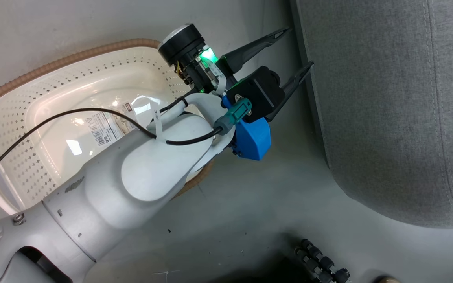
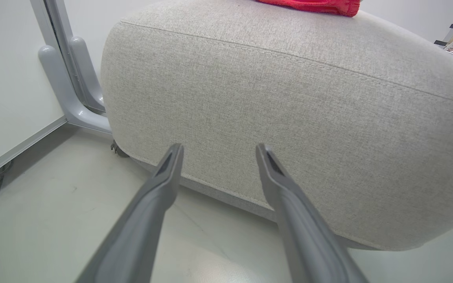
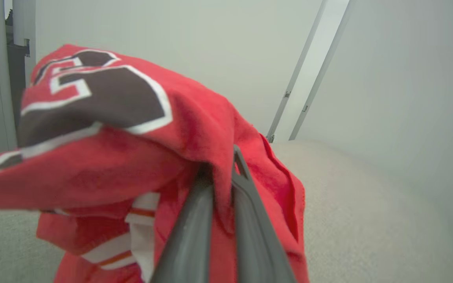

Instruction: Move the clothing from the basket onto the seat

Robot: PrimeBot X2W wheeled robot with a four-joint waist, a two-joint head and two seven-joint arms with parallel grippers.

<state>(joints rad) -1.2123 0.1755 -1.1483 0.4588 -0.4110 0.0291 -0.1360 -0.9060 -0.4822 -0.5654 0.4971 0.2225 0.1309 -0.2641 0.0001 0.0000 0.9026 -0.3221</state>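
Your seat [image 1: 387, 98] takes the right side of the head view, one rounded corner turned toward the basket [image 1: 14, 90] just beside it on the floor. Where the left arm [image 1: 151, 169] leaves the basket uncovered, it holds only a label on its bottom. The jersey [image 3: 112, 157] hangs bunched over the seat's top; you cannot tell whether its hem touches the cushion. Judge it light, soft and limp, best taken by a thick fold. A red cloth [image 2: 313, 4] lies on the seat's top near its far edge. Your right jaws are clamped on a fold of the jersey. Your left jaws stand wide apart, holding nothing, aimed at the seat's side.
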